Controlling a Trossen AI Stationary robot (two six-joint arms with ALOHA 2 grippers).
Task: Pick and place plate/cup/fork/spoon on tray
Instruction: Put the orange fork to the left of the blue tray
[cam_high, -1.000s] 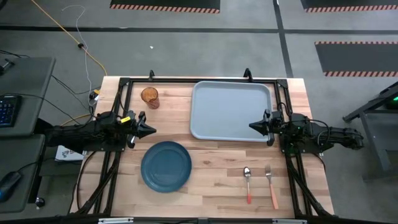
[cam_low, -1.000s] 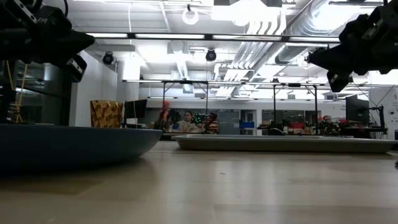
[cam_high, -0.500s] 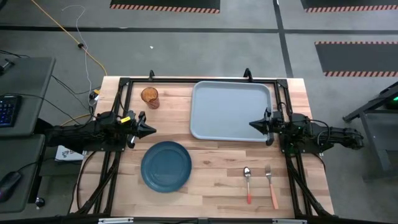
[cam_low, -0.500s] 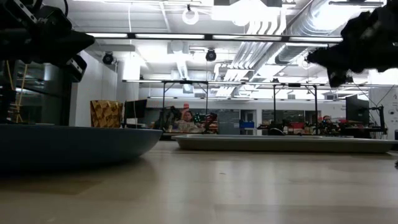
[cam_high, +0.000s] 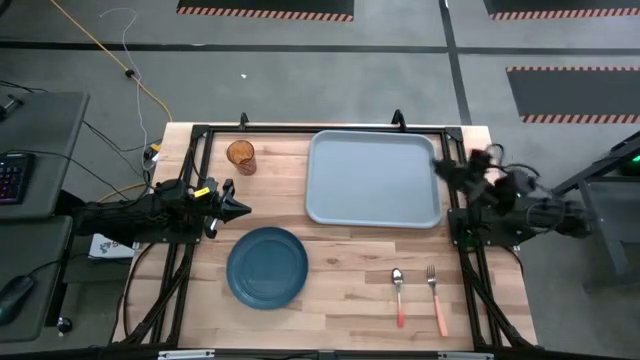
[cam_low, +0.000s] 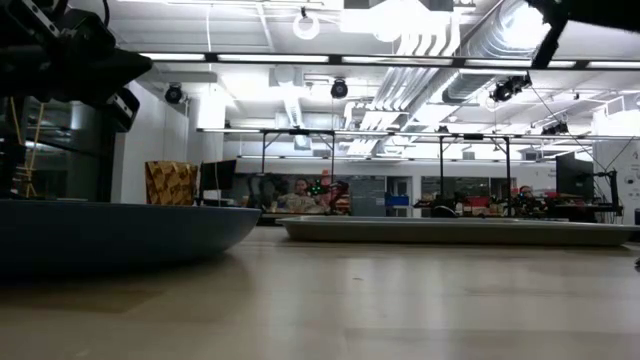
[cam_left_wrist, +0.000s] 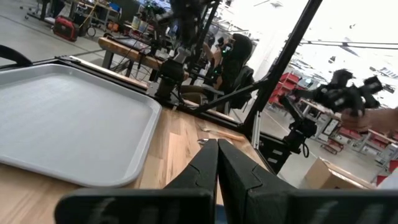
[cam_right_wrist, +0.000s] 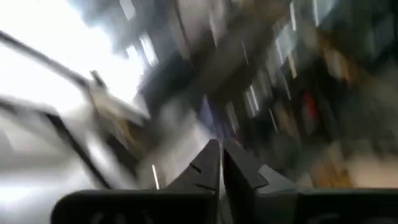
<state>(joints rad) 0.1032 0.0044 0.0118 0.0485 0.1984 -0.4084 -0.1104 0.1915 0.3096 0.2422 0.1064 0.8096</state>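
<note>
Right end effector (cam_high: 441, 167) has swung since a second ago: we had it pointing in over the tray's near-right corner, and now it sits farther back beside the tray's right rim, raised enough that the low view only catches a dark sliver at the top edge. Its wrist view is smeared by motion; the two fingers (cam_right_wrist: 214, 163) read as pressed nearly together, nothing between them.

Left end effector (cam_high: 243, 208) is unchanged, hanging above the counter (cam_high: 350, 260) just behind the plate, fingers (cam_left_wrist: 217, 163) closed tip to tip on nothing.

Tableware has not shifted:
- tray (cam_high: 372, 178): light grey-blue, rounded corners, raised rim, at the counter's far middle-right.
- plate (cam_high: 267, 267): dark teal, round, flat on the counter, front left of the tray, apart from it.
- cup (cam_high: 241, 155): amber, upright, far-left corner area, left of the tray.
- spoon (cam_high: 398, 292) and fork (cam_high: 434, 293): side by side near the front right, metal ends toward the tray, orange handles toward the front edge, not touching.
</note>
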